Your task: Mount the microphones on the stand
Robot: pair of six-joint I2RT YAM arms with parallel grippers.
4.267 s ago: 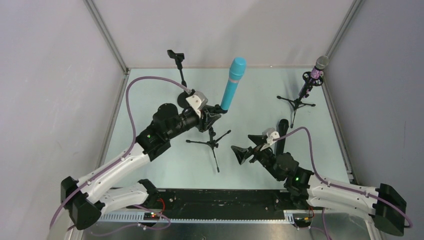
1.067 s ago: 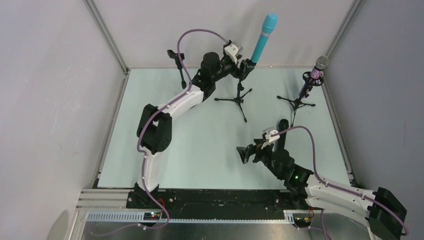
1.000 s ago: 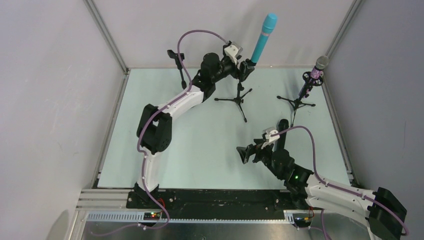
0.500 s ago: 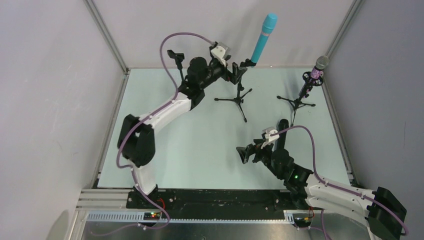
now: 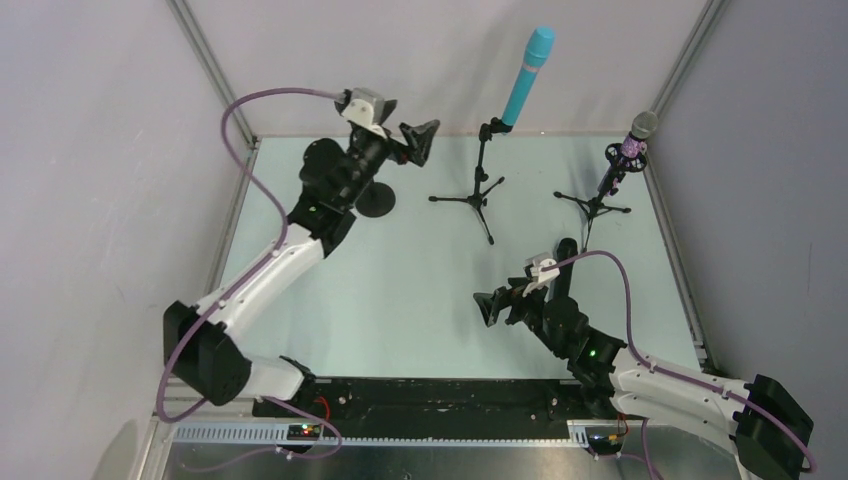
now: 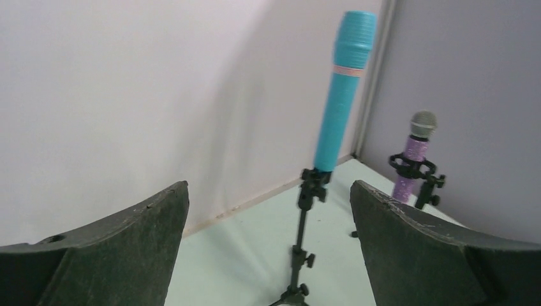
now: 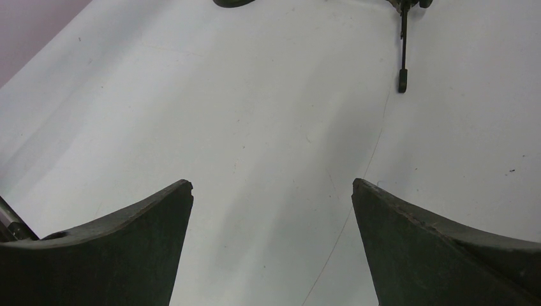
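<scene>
The turquoise microphone (image 5: 527,75) stands upright in the clip of a tripod stand (image 5: 482,170) at the back; the left wrist view shows the microphone (image 6: 341,95) ahead. A purple glittery microphone (image 5: 628,150) sits in a second tripod stand (image 5: 598,205) at the back right. A black microphone (image 5: 567,262) lies on the table beside my right arm. My left gripper (image 5: 410,125) is open and empty, left of the turquoise microphone and apart from it. My right gripper (image 5: 497,297) hovers open over bare table.
A third stand with a round black base (image 5: 377,200) sits at the back left, mostly hidden behind my left arm. The enclosure walls and corner posts close in the back and both sides. One leg of the tripod (image 7: 402,44) shows in the right wrist view.
My left gripper opened, let go of the turquoise microphone's stand and pulled back to the left. The stand and microphone stay upright. The right arm has moved down a little.
</scene>
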